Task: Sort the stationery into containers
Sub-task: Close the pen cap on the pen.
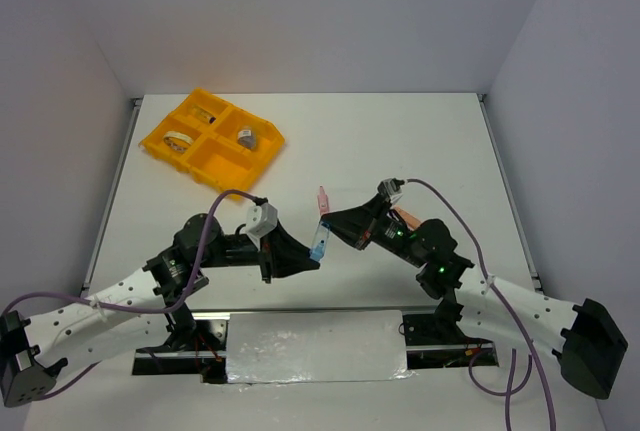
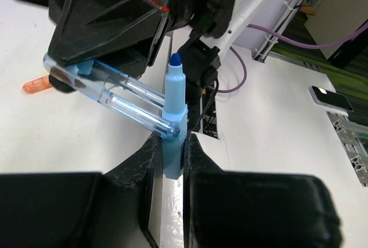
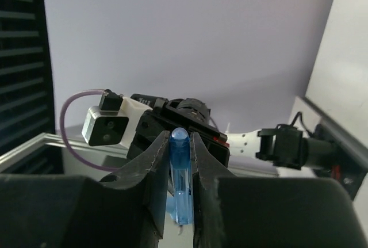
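Note:
My left gripper [image 1: 312,254] [image 2: 173,147] is shut on the lower body of a light-blue marker [image 2: 174,110], which stands upright with its dark blue tip bare. My right gripper [image 1: 328,225] [image 3: 180,140] is shut on the marker's clear blue cap [image 3: 180,170] [image 2: 109,90], which slants against the marker's body. Both meet above the table's front middle, where the light-blue piece [image 1: 320,241] shows. A pink piece [image 1: 321,197] lies just beyond. An orange piece [image 1: 406,217] [image 2: 35,86] lies by the right arm. The orange-yellow tray [image 1: 262,154] sits far left with a tape ring [image 1: 178,141] and a small jar [image 1: 246,136].
A small oblong item [image 1: 205,111] lies in the tray's far compartment. A foil-covered plate [image 1: 315,346] lies between the arm bases at the near edge. Purple cables [image 1: 455,221] loop off both wrists. Grey walls enclose the table on three sides.

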Available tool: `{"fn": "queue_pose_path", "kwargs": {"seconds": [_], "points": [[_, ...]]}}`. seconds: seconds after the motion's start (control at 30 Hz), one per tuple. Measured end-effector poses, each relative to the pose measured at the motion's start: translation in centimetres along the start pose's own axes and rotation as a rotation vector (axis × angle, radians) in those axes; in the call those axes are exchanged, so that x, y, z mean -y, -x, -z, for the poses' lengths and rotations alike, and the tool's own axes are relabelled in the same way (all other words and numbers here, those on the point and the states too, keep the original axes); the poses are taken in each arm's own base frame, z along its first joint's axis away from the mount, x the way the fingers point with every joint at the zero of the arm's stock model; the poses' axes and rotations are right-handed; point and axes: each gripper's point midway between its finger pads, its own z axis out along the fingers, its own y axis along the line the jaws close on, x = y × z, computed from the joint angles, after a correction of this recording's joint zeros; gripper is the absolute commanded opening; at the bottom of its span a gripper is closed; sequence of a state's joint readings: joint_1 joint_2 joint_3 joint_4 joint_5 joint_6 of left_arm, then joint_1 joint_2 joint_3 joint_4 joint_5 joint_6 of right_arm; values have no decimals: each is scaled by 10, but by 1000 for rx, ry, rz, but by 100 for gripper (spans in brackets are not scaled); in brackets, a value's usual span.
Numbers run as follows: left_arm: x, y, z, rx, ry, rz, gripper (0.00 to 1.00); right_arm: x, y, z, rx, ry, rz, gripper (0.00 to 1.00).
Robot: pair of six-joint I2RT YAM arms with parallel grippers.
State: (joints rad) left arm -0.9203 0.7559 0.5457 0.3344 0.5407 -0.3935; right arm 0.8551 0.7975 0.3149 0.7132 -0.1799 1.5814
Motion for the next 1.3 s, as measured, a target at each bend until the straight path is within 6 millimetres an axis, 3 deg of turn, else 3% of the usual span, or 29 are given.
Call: {"fn": "queue_pose_path", "kwargs": {"seconds": [0.17,0.53,0.93,1.3], "points": [[-5,-1,-2,-4,28,15,0,-12,3,-1,16,-11,164,0],[-6,20,-10,33,35,19,0,-64,-1,-5,-35,36,668,0],[-12,9,-17,-49,61,90,0,-66,-18,2,-136,131,1008,0],[-10,12,-17,-45,63,117,0,-71,-21,4,-134,177,1106,0]]}}
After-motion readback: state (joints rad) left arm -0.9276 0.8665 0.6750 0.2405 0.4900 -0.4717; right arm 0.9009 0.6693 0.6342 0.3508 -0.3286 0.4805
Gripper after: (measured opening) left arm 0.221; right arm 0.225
